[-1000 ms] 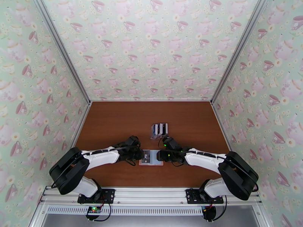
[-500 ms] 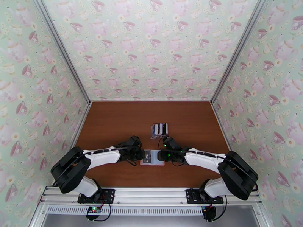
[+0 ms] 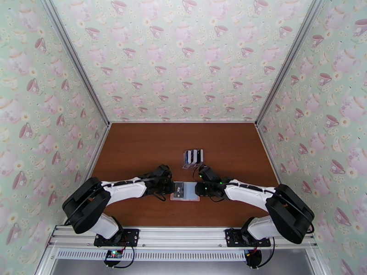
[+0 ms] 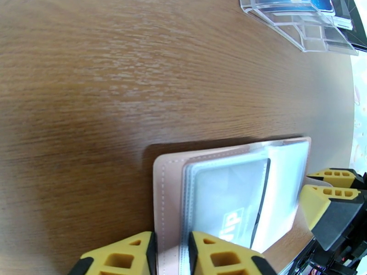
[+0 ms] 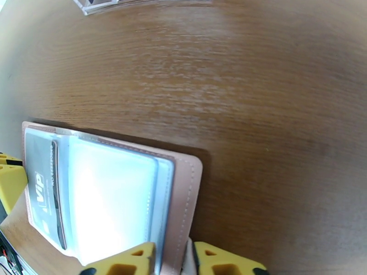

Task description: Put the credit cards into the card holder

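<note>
The pink card holder (image 3: 184,190) lies open and flat on the brown table, clear sleeves facing up. A grey card marked VIP (image 4: 225,198) sits in one sleeve, on the holder's left half in the right wrist view (image 5: 41,189). My left gripper (image 4: 172,241) is shut on the holder's left edge, cover and sleeves between its yellow fingers. My right gripper (image 5: 174,253) is shut on the opposite edge, at the pink cover and its tab. From above, the left gripper (image 3: 172,188) and the right gripper (image 3: 198,189) face each other across the holder. More credit cards (image 3: 193,156) stand behind it in a rack.
The clear slotted rack (image 4: 298,14) stands just behind the holder, a short way from both wrists. Open brown tabletop (image 3: 137,147) stretches to the left, right and rear, bounded by patterned walls.
Both grippers have closed in on the holder's two edges. The holder and the right gripper have shifted slightly to the right.
</note>
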Tool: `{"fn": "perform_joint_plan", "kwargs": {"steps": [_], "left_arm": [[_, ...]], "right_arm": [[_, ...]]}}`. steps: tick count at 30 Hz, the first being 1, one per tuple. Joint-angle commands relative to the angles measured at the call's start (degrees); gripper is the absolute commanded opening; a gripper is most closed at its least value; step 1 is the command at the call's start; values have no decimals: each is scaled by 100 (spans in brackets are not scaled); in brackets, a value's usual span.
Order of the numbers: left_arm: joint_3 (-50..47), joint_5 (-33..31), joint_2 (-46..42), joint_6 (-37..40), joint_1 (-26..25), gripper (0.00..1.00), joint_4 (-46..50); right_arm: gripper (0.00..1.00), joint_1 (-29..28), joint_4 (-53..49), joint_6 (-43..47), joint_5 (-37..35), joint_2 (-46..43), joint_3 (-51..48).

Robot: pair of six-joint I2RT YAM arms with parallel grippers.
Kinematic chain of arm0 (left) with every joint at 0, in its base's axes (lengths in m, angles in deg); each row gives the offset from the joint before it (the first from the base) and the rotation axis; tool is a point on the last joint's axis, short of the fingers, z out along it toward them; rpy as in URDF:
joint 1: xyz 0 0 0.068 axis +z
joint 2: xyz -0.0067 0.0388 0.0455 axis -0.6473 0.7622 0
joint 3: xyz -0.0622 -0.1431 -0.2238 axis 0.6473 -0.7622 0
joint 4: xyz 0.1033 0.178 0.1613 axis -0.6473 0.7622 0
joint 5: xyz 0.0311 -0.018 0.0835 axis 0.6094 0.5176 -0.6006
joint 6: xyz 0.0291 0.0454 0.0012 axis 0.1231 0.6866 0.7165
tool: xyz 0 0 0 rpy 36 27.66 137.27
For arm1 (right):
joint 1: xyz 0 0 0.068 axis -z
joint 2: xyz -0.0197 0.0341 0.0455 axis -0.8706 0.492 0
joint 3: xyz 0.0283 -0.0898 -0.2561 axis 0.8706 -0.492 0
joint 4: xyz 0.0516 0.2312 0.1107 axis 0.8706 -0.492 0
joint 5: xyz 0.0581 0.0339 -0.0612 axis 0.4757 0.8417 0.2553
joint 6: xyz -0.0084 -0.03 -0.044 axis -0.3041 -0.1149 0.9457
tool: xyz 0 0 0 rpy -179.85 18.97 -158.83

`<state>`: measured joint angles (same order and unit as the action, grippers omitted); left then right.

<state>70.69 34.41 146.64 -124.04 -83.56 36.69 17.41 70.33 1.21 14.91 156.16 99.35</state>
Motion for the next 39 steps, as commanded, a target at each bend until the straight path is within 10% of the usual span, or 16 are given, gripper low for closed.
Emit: {"fn": "perform_joint_plan", "kwargs": {"steps": [1,39], "left_arm": [[65,194,184,-78,-91,20,184],[9,203,133,-39,-56,5,119]], "right_arm": [[21,-36,2,48,201,-266,307],[19,-799,1132,-724,1225,676,1171]]}}
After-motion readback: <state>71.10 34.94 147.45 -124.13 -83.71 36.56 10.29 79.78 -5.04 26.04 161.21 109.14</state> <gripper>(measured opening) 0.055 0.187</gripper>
